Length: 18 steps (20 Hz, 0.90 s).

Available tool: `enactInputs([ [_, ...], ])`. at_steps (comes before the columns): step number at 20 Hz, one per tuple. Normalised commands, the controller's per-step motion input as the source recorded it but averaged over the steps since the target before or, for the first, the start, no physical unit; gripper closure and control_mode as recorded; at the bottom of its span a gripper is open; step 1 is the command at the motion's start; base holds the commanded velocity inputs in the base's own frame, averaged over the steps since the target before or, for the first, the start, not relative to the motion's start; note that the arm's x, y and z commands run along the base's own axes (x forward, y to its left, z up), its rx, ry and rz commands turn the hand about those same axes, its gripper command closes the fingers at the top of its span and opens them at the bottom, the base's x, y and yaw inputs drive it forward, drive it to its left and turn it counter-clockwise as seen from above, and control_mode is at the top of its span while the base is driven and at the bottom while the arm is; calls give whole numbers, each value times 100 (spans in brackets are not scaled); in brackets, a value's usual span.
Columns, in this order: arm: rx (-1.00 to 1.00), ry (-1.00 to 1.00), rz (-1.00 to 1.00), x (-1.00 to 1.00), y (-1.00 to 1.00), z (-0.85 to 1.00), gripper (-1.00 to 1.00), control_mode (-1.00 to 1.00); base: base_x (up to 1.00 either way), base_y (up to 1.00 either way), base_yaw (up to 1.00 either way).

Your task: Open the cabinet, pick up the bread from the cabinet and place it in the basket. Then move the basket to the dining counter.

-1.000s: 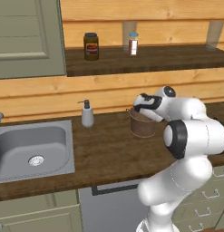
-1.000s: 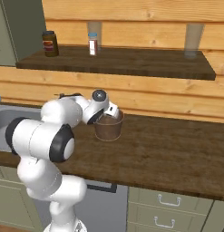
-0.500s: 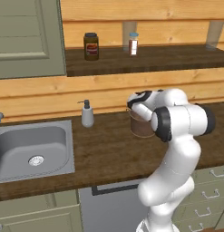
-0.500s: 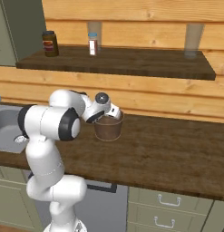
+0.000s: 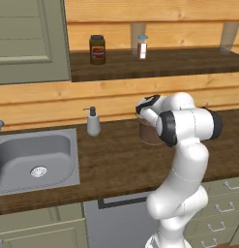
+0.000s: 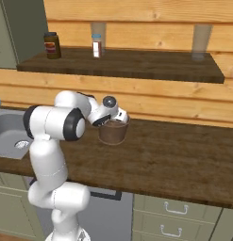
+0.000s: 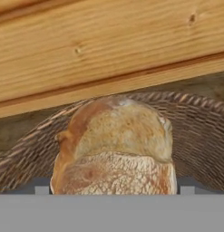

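So the arm was folded forward with its pincer [image 6: 119,117] right at the rim of the basket [image 6: 112,133], which sat on the dark wood desk [image 6: 184,160] close to the plank wall, well to the right of the steel sink [image 5: 34,160]. In the left base view the basket [image 5: 149,135] was half hidden behind the robot's elbow, you could only see its brown side poking out to the left of the arm. The hand view was the good one: the bread [image 7: 115,149] was sitting inside the basket [image 7: 199,136], a tan-brown loaf with a crusty pale patch on the near end, and the woven wall curved around behind it on both sides. The bread took up the middle of that view right down to the bottom edge, pretty much where the finger tips would be, so honestly I couldn't tell whether the pincer was closed around it or spread apart. Behind the basket rim there was a strip of the desk and then the light wooden wall boards. Up on the shelf [image 6: 137,66] stood a dark jar [image 5: 97,49] and a little shaker with a red label [image 5: 142,47], well apart from each other. A white soap dispenser [image 5: 93,122] stood on the desk between the sink and the basket, near the wall. A grey-green cabinet door [image 5: 29,41] hung at the upper left, looking shut from this angle.
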Motion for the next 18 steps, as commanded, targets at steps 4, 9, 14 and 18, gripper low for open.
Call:
enactInputs([
  [4,-1,1,0,3,-1,-6,100,-100,0,0,0],
  [9,-3,0,0,0,0,-11,-100,-100,0,0,0],
  [14,-4,0,0,-5,0,-1,-100,-100,0,0,0],
  [18,-2,0,0,-24,0,5,-100,-100,0,0,0],
])
